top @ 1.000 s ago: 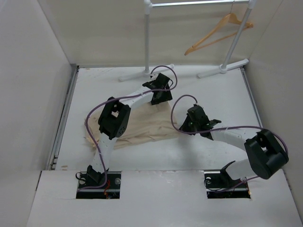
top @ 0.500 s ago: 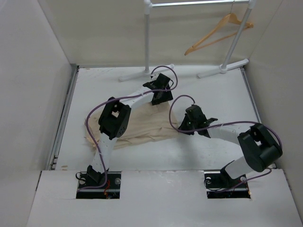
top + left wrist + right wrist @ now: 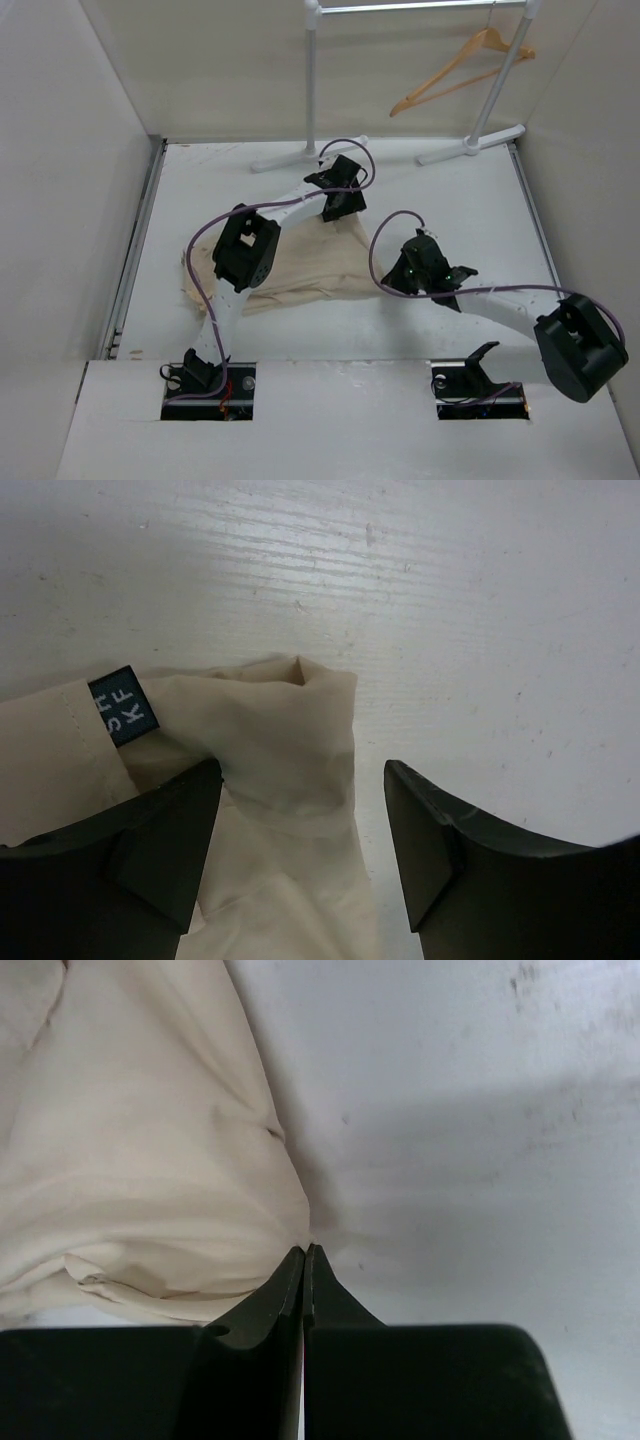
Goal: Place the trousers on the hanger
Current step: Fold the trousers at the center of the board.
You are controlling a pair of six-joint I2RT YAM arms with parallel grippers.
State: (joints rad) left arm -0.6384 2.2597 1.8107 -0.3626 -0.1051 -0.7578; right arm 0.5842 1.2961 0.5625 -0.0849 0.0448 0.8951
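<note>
The trousers (image 3: 285, 740) lie partly inside the spread left hand (image 3: 300, 780); the right hand (image 3: 305, 1252) pinches their edge.

Left arm (image 3: 262, 215) and right arm (image 3: 500, 305): white tubular links, chunky black boxy joint housings, thin purple cable looping loosely along each. Black base mounts, silver fasteners at left base (image 3: 192, 375). In the wrist views the jaws are matte black, angular and wedge-shaped, with bevelled edges tapering to narrow tips.
</note>
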